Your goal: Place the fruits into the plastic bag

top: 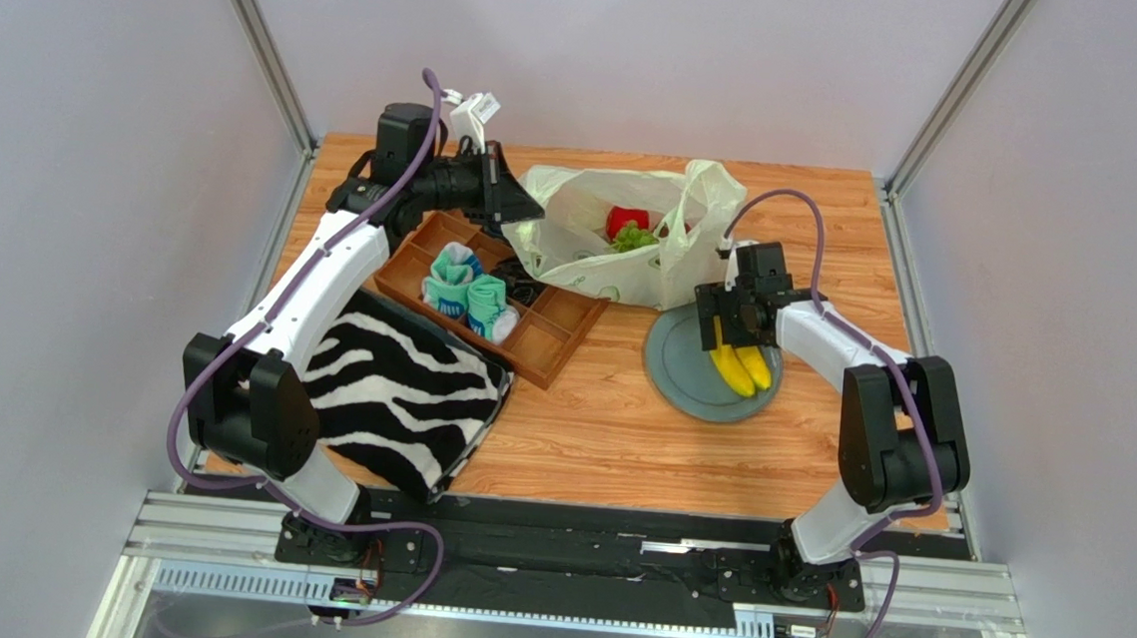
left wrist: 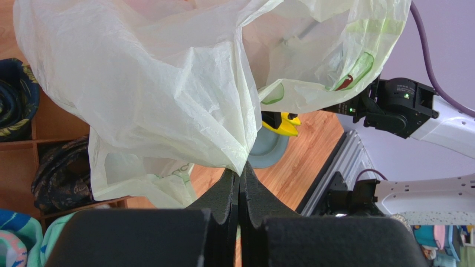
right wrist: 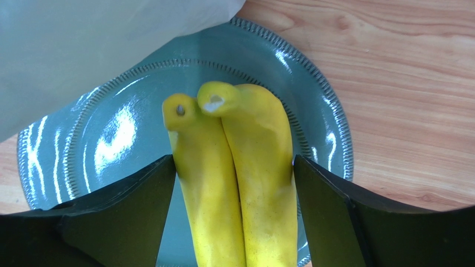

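Bananas [right wrist: 245,139]: joined toy pair, probably light, stiff and glossy-slick, lying on the grey plate [right wrist: 83,161]. Right gripper [right wrist: 233,162] is closed to their width, touching both flanks, which looks a sound hold. Plastic bag [left wrist: 167,83]: flimsy film overlapping the plate's far edge, with the left gripper [left wrist: 240,178] pinched tight on its rim.

We are looking down on a wooden table [top: 597,429] that is sitting inside a plain booth. Pale lilac-grey walls [top: 608,52] are closing it in on three sides, aluminium posts [top: 259,39] are rising at the back corners, and soft, even light is falling over the grain.
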`<state>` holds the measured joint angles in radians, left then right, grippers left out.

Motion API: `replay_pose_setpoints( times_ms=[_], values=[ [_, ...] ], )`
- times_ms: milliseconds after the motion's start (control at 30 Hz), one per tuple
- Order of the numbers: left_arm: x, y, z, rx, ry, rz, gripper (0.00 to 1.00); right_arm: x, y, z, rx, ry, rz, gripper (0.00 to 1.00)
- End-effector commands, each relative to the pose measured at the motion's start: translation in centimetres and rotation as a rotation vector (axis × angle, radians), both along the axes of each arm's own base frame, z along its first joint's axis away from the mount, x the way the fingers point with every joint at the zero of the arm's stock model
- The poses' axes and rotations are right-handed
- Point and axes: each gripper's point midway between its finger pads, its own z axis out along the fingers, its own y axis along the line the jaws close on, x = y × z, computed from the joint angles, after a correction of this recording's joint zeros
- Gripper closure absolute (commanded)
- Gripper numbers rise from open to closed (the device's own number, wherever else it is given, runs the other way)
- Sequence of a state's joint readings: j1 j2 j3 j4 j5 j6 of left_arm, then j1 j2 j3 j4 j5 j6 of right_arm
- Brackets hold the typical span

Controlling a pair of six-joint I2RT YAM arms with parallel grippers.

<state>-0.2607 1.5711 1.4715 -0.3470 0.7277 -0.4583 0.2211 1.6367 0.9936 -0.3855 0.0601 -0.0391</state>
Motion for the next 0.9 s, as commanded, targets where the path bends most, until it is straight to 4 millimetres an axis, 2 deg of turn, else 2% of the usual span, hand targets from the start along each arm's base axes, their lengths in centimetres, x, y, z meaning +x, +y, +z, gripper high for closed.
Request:
replay_pose_setpoints(
  times_ms=[0, 167, 267, 700, 800, 867],
  values=[
    [0.2, 0.1, 1.0, -0.009, -0.045, -0.005, 1.0, -1.4, 1.2, 0.2, 0.066, 0.042, -0.016, 0.2],
    [0.1, 0.1, 1.0, -0.011, -0.044, -0.005, 1.0, -3.3, 2.1, 0.3, 0.075, 0.053, -0.016, 0.21],
    [0.1, 0.1, 1.0, -0.011, -0.045, -0.005, 1.0, -4.3, 1.8, -0.2, 0.056, 0.08, -0.045, 0.21],
    [0.0, 0.1, 1.2, -0.015, -0.048, -0.009, 1.0, -5.8, 0.2, -2.0, -0.101, 0.106, -0.147, 0.2],
    [0.0, 0.1, 1.3, -0.015, -0.053, -0.006, 1.0, -5.9, 0.3, -2.1, -0.095, 0.11, -0.149, 0.25],
    [0.0, 0.1, 1.4, -0.015, -0.051, -0.006, 1.0, -5.8, 0.4, -1.7, -0.087, 0.101, -0.157, 0.39]
  ],
)
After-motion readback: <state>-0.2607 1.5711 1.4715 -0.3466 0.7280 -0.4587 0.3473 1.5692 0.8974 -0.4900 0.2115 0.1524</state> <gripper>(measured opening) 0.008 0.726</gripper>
